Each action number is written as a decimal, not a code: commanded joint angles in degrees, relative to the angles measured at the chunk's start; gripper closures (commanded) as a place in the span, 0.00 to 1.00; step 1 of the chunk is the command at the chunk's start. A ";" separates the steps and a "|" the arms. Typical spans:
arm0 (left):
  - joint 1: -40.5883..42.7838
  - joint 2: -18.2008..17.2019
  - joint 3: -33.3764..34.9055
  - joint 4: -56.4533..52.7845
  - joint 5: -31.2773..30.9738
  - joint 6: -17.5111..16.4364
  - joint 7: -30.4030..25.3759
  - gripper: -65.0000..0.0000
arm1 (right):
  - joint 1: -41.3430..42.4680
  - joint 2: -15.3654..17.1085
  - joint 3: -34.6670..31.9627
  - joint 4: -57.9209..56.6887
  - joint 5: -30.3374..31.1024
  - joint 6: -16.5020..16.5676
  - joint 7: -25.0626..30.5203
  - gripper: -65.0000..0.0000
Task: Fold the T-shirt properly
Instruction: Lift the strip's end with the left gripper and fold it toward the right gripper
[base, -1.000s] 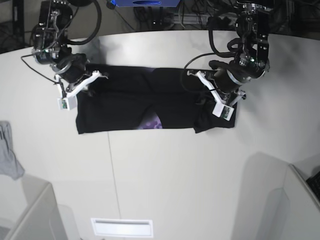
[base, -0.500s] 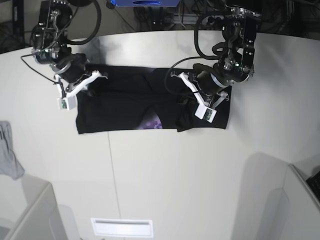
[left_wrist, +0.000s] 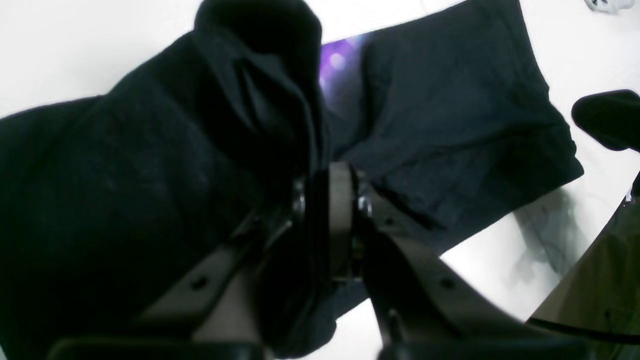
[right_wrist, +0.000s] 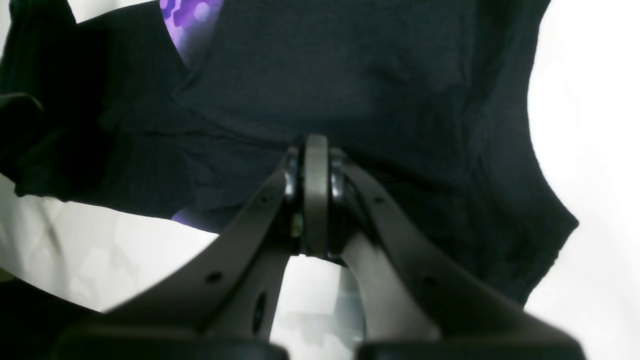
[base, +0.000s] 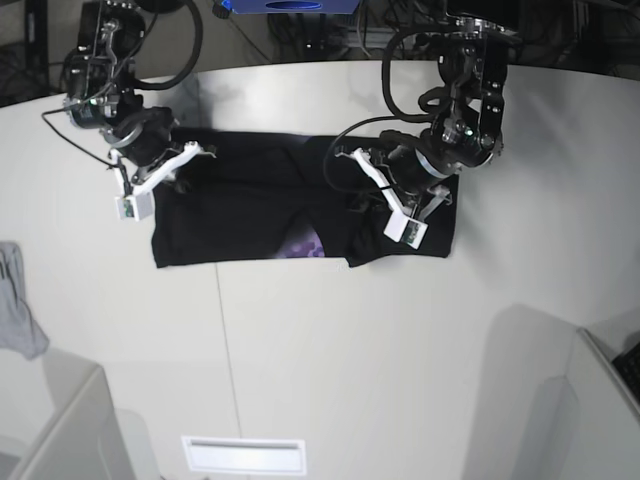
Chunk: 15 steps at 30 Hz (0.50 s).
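Left wrist view: left claw (left_wrist: 327, 210) pinches T-shirt (left_wrist: 450, 130); right claw (right_wrist: 315, 195) closed tight.

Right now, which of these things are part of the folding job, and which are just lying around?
Part of the job:
- black T-shirt
- left tool, shut on the T-shirt's cloth
- right tool, shut at the T-shirt's edge

Just lying about:
- grey cloth scrap at the table edge

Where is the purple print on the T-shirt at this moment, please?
In the base view, the purple print peeks out at the T-shirt's near edge, about mid-width, just left of the fold under the left hand.
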 joint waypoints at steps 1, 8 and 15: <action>-0.59 0.20 -0.01 0.97 -1.01 -0.05 -1.28 1.00 | 0.37 0.45 0.36 0.89 0.64 0.17 1.06 1.00; -0.59 0.20 -0.01 0.97 -1.45 -0.05 -1.20 1.00 | 0.45 0.45 0.18 0.89 0.64 0.17 1.06 1.00; -0.59 0.20 -0.01 0.97 -1.27 -0.05 -1.20 1.00 | 0.45 0.19 0.18 0.89 0.64 0.17 0.97 1.00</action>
